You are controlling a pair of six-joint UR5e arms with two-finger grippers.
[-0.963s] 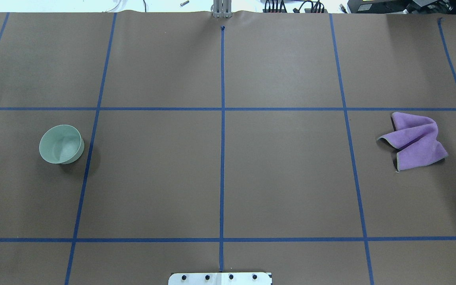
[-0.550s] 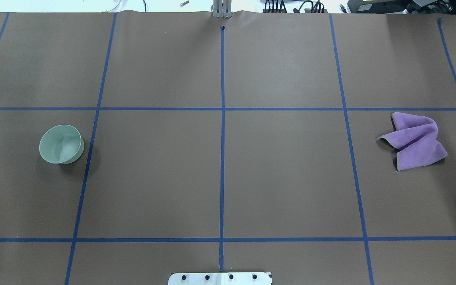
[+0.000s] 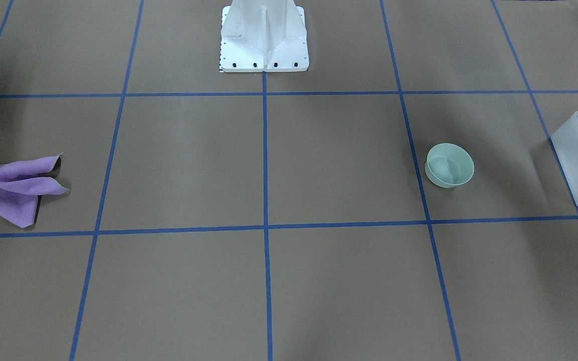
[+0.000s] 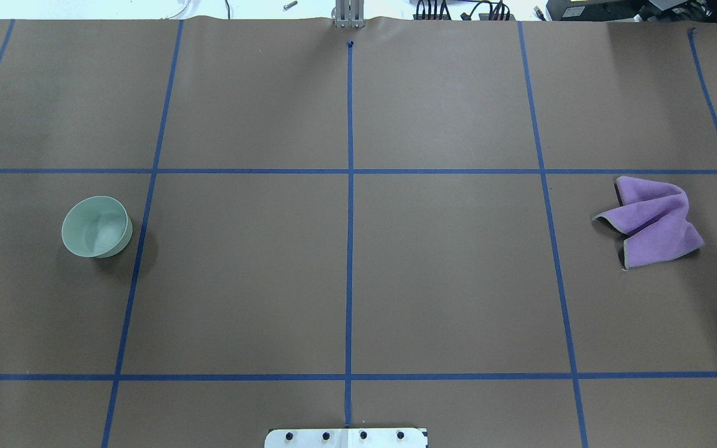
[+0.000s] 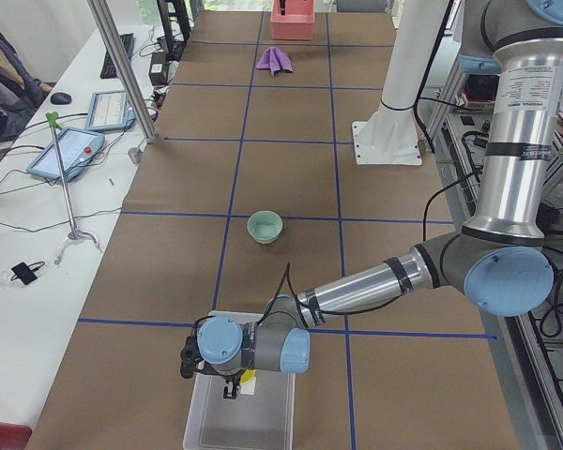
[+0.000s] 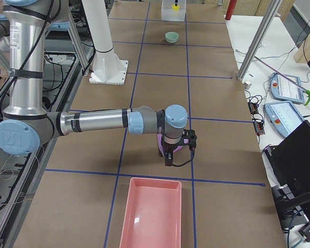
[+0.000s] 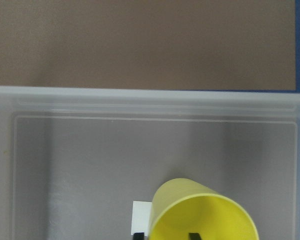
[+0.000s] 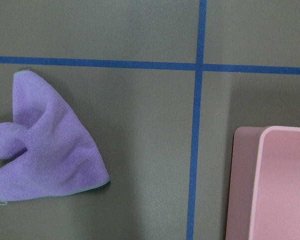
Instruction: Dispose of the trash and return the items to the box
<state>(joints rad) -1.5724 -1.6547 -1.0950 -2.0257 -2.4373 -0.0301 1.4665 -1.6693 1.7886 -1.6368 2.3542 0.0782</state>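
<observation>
The box (image 3: 570, 145), a frosted plastic bin, stands at the table's end on my left; it also shows in the exterior left view (image 5: 253, 427). In the left wrist view my left gripper (image 7: 166, 235) is over the box (image 7: 140, 95), opening at the rim of a yellow cup (image 7: 190, 205), one fingertip outside its wall and one inside. A mint-green bowl (image 4: 96, 226) stands empty on the table. A crumpled purple cloth (image 4: 651, 218) lies far right. My right gripper (image 6: 179, 157) hovers above the cloth (image 8: 45, 145); it is wide open.
A pink tray (image 6: 151, 212) lies at the table's right end, just beyond the cloth, and shows in the right wrist view (image 8: 285, 185). The white robot base (image 3: 264, 35) stands mid-table at my edge. Operators' tablets and poles line the far side.
</observation>
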